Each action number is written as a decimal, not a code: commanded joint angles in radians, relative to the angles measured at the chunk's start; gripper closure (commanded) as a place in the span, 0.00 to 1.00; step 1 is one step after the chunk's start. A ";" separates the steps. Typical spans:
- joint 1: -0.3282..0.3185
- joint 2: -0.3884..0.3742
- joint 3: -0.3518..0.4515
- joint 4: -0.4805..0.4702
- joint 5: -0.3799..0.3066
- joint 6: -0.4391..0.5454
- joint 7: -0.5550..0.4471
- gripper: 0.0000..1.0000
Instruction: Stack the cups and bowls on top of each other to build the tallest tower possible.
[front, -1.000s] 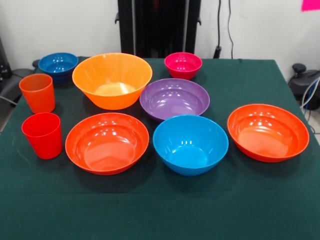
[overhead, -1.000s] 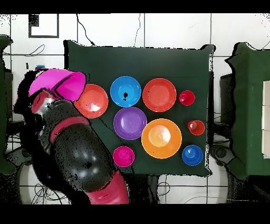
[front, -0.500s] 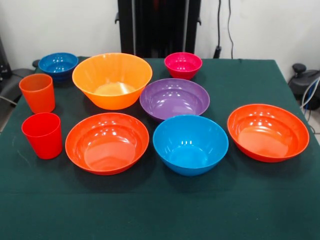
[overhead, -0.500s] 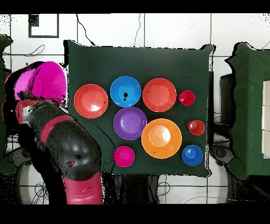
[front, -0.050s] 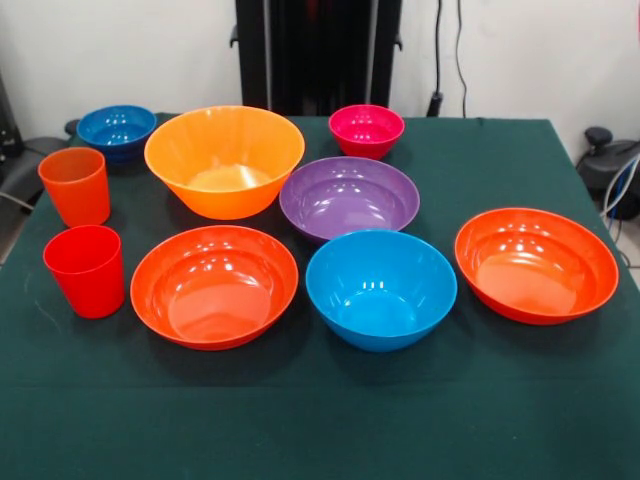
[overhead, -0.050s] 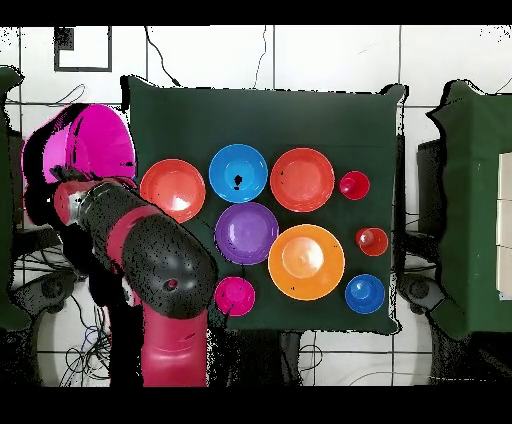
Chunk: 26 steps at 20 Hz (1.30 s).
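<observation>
Pink bowl (overhead, -0.050s: 85, 145) up on the arm (overhead, -0.050s: 150, 265), off the table's (overhead, -0.050s: 260, 110) edge; nothing stacked yet.

Can't tell how the tool sits overhead, only that it's closed on the pink bowl. Glossy thin plastic reads as light, stiff and slippery, so I'd pinch the rim. Orange bowl (front, -0.050s: 224, 160) looks the best base.

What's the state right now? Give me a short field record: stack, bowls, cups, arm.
stack: none started; every piece on the table stands alone
large pink bowl: at the arm's end, off the table's edge, overhead view only
large orange bowl: beside purple bowl
cups: orange cup, red cup, upright, side by side
gripper: closed, holding the large pink bowl
</observation>
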 joint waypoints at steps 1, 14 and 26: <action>-0.032 0.069 -0.063 -0.016 -0.025 0.078 -0.207 1.00; -0.170 0.148 -0.058 -0.042 -0.234 0.155 -0.259 1.00; -0.140 0.279 -0.052 -0.049 -0.083 0.235 -0.458 1.00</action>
